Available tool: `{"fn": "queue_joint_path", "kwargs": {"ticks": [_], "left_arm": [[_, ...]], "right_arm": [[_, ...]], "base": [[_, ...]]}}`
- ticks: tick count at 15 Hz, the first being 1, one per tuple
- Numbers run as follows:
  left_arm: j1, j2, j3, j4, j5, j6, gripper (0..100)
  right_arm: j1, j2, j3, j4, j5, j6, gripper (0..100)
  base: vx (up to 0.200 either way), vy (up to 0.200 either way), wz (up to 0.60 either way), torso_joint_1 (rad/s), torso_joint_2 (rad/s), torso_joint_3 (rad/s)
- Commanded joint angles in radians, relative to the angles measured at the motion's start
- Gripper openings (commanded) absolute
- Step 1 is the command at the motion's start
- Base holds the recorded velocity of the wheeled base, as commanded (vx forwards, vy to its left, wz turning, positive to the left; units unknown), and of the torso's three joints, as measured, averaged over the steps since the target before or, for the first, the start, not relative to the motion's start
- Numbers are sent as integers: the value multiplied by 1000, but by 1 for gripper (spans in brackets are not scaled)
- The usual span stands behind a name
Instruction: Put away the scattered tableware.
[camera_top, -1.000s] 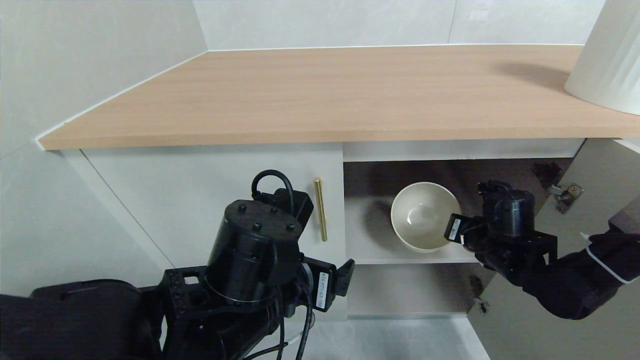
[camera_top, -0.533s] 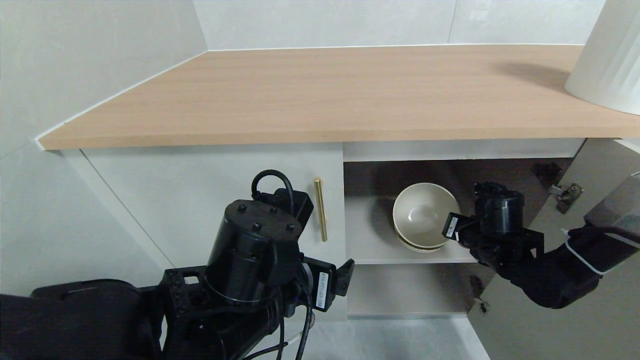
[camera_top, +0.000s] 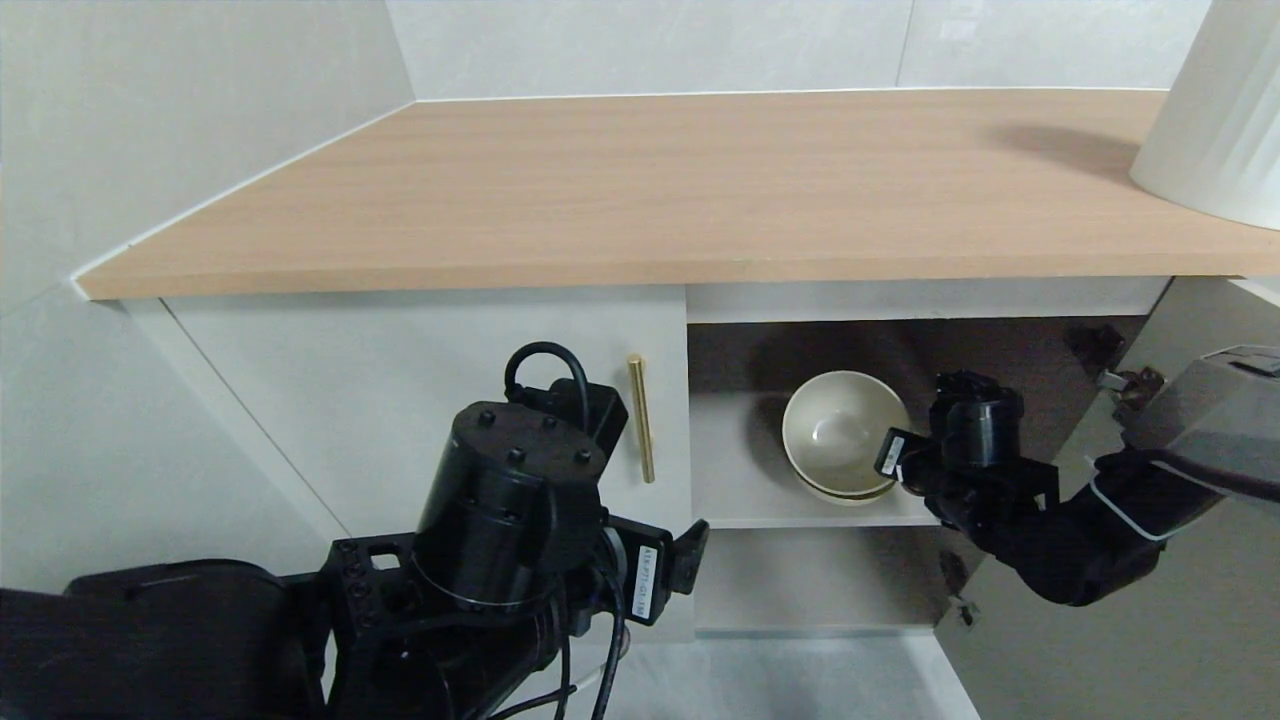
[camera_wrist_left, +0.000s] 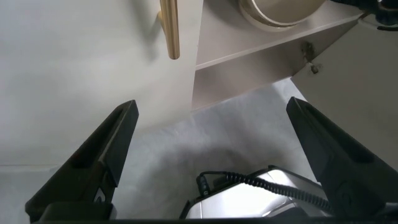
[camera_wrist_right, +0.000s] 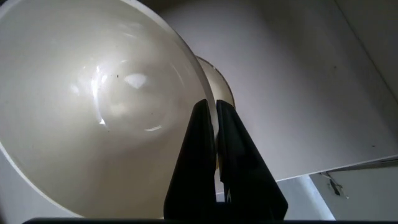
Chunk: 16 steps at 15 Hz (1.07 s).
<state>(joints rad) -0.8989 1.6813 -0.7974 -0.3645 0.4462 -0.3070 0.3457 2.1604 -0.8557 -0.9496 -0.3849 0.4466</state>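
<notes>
right gripper (camera_top: 893, 470): pinching the bowl (camera_top: 838, 428) by its rim; right wrist view has one finger inside, one outside
bowl: over second bowl (camera_wrist_right: 221, 82) on cabinet shelf (camera_top: 728, 470); contact unclear
left gripper (camera_wrist_left: 211, 112): spread wide, below door handle (camera_wrist_left: 168, 28)

Wood-look countertop (camera_top: 640, 190) is spanning the view at 12 o'clock, w/ pale tiled walls (camera_top: 650, 45) rising behind it & at 9. White ribbed cylinder (camera_top: 1220, 110) is standing on it at 2. Below, closed cabinet door (camera_top: 400, 380) w/ brass handle (camera_top: 641, 432) is sitting ctr. Other door (camera_top: 1150, 660) is hanging open at 4, baring a shelf (camera_top: 730, 470). Grey floor (camera_top: 780, 680) is showing at 6.
</notes>
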Motion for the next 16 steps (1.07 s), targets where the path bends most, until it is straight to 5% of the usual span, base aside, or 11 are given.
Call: {"fn": "queue_joint_path", "kwargs": {"ticks": [1,8,9,16], "left_arm": [[0,5,0,-1,0,-1,100],[0,2,1,-1,0,0,100],[0,2,1,-1,0,-1,100],[5,-2,-2,-1,2,-3,100]], "right_arm": [[1,15,-3,0,0,0,0],[-1,24,-8,0,-5,1,0],[-1,24,-8,0,-5,1,100],[2,-11,12,18,-5,0,100]], "base": [[0,0,0,0,0,0],[0,0,0,0,0,0],[0,0,0,0,0,0],[0,0,0,0,0,0]]}}
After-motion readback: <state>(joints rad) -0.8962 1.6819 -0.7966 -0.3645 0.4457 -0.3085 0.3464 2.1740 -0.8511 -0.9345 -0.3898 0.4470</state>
